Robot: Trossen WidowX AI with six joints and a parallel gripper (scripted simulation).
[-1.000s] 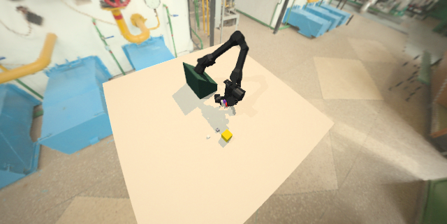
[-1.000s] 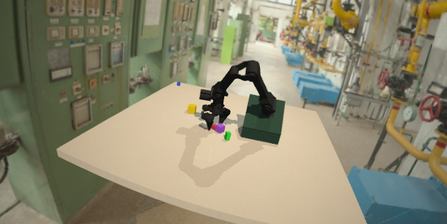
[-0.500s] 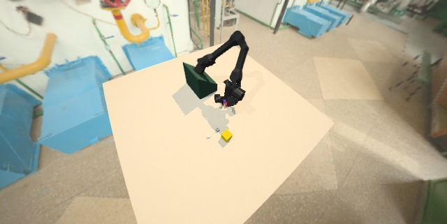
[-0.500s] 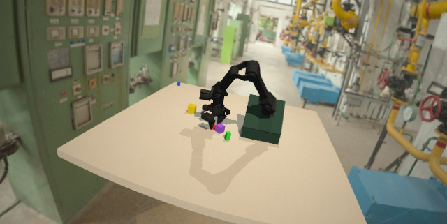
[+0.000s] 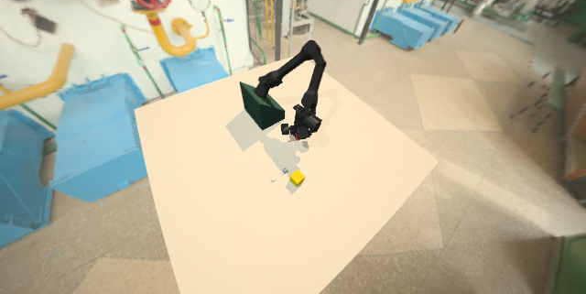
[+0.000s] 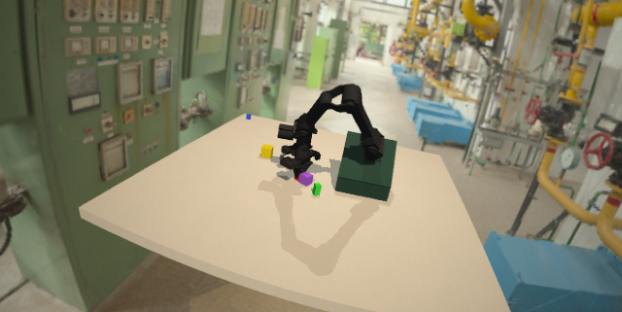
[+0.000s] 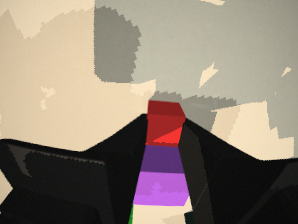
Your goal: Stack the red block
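Note:
The red block (image 7: pixel 165 125) (image 6: pixel 297 179) (image 5: pixel 297 137) is small and sits between the fingertips, at table height as far as shows. My gripper (image 7: pixel 162 121) (image 6: pixel 297 175) is shut on it, pointing down. The green tower (image 6: pixel 317 189) is a small upright green piece on the table, right of the gripper in the exterior view; only a sliver of it shows at the bottom of the wrist view (image 7: pixel 131 217). It is hidden in the top view.
A purple block (image 6: pixel 306 179) (image 7: pixel 162 187) lies right beside the red block, on the green tower's side. A yellow block (image 5: pixel 297 178) (image 6: pixel 266 152) lies farther off. A blue block (image 6: pixel 249 117) is at the table's far corner. A dark green box (image 5: pixel 263 113) (image 6: pixel 362 176) stands by the arm's base.

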